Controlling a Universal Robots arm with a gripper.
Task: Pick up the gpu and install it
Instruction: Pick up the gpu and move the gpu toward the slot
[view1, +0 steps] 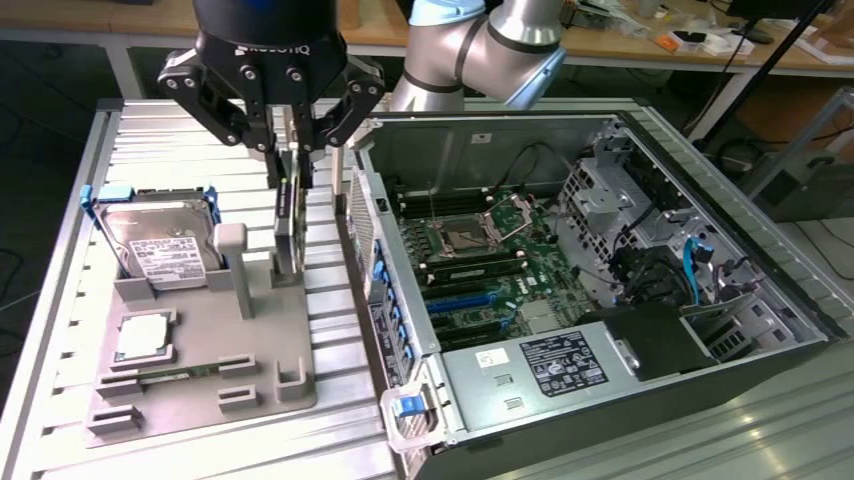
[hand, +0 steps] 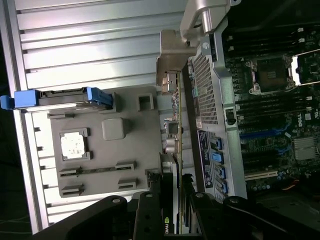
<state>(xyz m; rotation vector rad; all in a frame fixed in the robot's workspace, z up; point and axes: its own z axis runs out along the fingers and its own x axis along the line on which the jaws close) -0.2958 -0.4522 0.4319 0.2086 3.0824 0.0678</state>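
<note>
Pincer (view1: 292, 165) of mine is clamped on the gpu (view1: 286, 225), which sits directly beneath it, one finger on each flat face. The card hangs on edge clear of the grey holder (view1: 200, 390), along the holder's side nearest the open computer case (view1: 747, 330). Its long axis runs along that side, and the silver bracket end seems to point toward the holder's hard drive (view1: 160, 250) end.

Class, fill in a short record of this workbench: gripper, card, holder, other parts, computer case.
gripper: black two-fingered gripper, closed on the card's upper edge
card: slim black-faced green gpu card, upright, lower end clear of the tray
holder: grey plastic tray
other parts: silver hard drive with white label, upright in the tray
case: open computer tower case, at the exterior view's right
</note>
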